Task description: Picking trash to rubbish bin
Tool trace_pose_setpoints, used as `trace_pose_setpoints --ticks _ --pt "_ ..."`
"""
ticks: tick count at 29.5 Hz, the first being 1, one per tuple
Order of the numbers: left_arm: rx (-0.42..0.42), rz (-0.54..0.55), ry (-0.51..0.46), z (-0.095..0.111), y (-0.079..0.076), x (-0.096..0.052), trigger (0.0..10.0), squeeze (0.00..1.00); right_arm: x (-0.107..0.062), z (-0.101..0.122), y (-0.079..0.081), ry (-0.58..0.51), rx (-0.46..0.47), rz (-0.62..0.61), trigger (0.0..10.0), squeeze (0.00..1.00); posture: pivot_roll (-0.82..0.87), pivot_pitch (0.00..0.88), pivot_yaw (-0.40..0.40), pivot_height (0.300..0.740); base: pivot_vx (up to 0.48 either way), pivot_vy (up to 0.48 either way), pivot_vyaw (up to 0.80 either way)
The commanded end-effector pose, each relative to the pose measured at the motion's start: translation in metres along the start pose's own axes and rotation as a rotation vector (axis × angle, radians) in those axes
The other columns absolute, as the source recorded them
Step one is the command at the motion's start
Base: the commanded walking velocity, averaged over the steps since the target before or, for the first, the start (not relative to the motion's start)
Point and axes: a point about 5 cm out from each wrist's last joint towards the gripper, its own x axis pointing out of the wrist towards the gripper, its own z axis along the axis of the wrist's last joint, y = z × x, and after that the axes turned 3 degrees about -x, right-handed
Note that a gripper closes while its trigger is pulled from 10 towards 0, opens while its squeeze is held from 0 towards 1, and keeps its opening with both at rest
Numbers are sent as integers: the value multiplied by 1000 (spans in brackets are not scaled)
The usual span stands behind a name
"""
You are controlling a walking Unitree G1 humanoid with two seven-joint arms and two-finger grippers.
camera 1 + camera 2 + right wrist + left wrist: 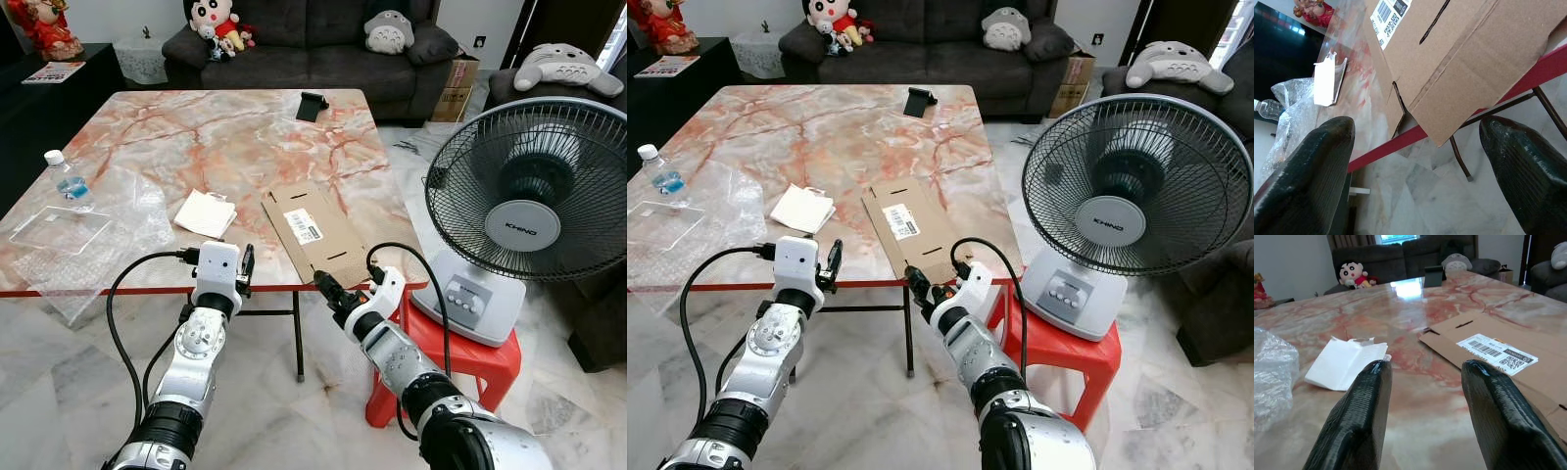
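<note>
A flattened brown cardboard piece [315, 232] with a barcode label lies on the marble table [225, 137], and its near corner overhangs the red front edge. My right gripper [333, 287] is open just below and in front of that corner. In the right wrist view the cardboard [1459, 54] sits between and beyond the spread fingers. A white folded paper [206, 212] lies left of the cardboard. My left gripper [1425, 367] is open at the table's front edge, pointing between the paper [1344, 362] and the cardboard [1488, 352]. Neither gripper holds anything.
Crumpled clear plastic wrap [83, 235] and a small water bottle [67, 179] lie at the table's left. A black object [312, 106] lies at the far edge. A standing fan [534, 211] on a red stool [470, 357] is close on the right. A sofa [313, 49] is behind.
</note>
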Motion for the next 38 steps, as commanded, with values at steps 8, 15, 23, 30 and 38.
trace_pose_setpoints --ticks 8,15,23,30,38 --pt "-4 -1 6 0 1 -2 10000 0 23 -32 67 72 51 169 10000 0 92 0 5 740 0 0 0" --pt "-6 -1 5 0 1 -2 10000 0 24 -32 72 72 56 182 10000 0 97 0 2 740 0 0 0" --pt "-11 1 2 1 1 -2 10000 0 26 -32 76 73 60 187 10000 0 104 0 -1 740 0 0 0" --pt "-15 -1 3 1 0 -2 10000 0 26 -27 74 56 74 171 10000 0 104 0 -1 740 0 0 0" --pt "-18 -2 0 1 0 -2 10000 0 27 -27 78 56 64 178 1882 0 102 0 -5 740 0 0 0"
